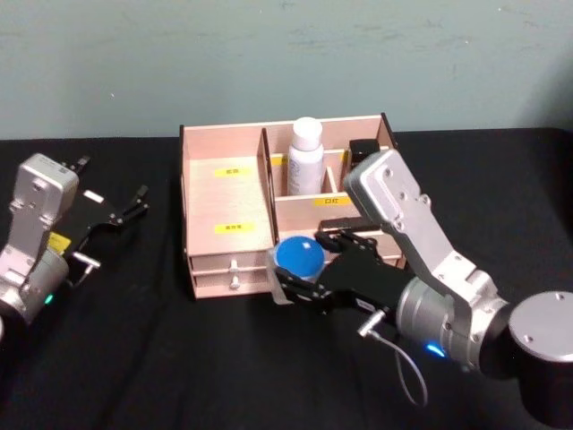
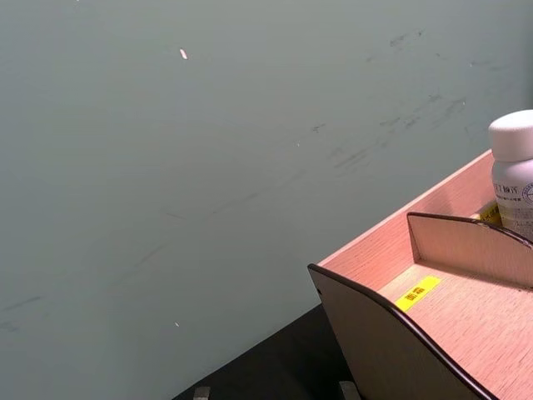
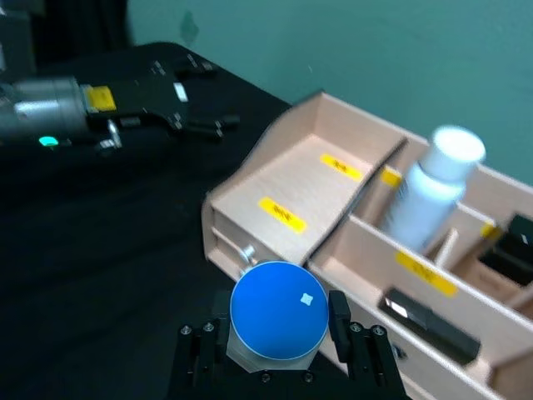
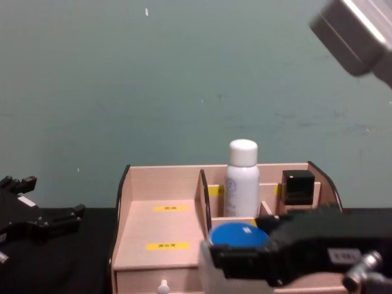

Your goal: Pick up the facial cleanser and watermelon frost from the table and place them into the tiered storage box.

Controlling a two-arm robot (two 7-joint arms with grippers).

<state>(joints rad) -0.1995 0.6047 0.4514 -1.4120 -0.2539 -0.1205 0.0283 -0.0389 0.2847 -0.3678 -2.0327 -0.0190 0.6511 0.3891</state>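
Two grippers show from the head. The right gripper (image 1: 304, 266) is clamped on a blue-capped item (image 1: 298, 254) and holds it at the front of the box (image 1: 204, 202), just before the drawers and outside every compartment. The left gripper (image 1: 121, 231) is near the left edge of the desk (image 1: 179, 358) with its jaws apart. The box stands mid-desk toward the far edge. A white bottle (image 1: 304, 154) stands upright in its back middle compartment, with a small black item (image 1: 363, 150) in the compartment to the right of it. From the left wrist, the box's dark-edged left wall curves across, a yellow label (image 2: 417, 292) lies on the compartment floor, and the bottle rises behind a divider against the green wall (image 2: 208, 167). From the right wrist, two black fingers (image 3: 338, 310) press the blue cap from either side, just beside the drawer front. The left gripper lies farther off, its fingers spread. From the chest, the blue cap sits low before the bottle, held by the right gripper, and the left gripper is at the desk's left edge.
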